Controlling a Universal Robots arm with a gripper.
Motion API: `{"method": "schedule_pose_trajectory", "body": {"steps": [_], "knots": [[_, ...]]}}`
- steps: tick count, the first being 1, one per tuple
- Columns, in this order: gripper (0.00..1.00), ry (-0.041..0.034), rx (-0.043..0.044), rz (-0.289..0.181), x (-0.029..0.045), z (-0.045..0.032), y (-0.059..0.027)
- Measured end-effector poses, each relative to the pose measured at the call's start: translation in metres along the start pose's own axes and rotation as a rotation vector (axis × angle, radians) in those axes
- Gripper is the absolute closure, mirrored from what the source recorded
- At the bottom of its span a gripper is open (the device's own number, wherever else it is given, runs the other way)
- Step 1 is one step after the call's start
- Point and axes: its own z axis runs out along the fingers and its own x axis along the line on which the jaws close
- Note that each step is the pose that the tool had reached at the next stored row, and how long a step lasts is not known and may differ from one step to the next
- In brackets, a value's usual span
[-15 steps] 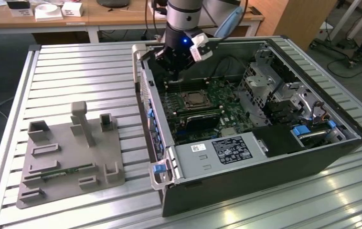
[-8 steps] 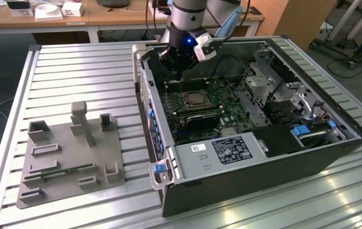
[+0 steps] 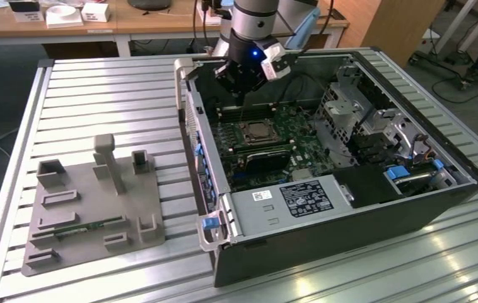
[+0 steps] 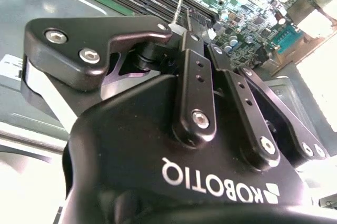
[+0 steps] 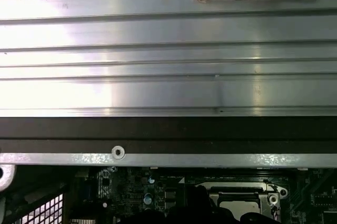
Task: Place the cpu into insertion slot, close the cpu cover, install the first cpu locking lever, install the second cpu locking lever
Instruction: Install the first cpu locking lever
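my arm cut off by exterior view's upper edge. insertion slot too small there: cannot tell what lies in or over it. in first wrist view insertion slot cut by picture edge, dark shape overlapping one side, unidentifiable. in second wrist view my gripper hides much of green board.

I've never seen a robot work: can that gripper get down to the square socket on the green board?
Probably yes. The computer case lies open on top, the gripper hangs over the board close to the insertion slot, and nothing stands over the slot in the exterior view.
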Motion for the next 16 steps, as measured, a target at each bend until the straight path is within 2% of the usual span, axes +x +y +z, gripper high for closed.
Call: {"method": "schedule_pose_trajectory", "body": {"steps": [11, 16], "knots": [[0.90, 0.0001, 0.0002, -0.001, -0.0089, 0.0015, 0.0006], [0.90, 0.0017, 0.0002, -0.018, -0.0095, 0.0019, 0.0006]]}}
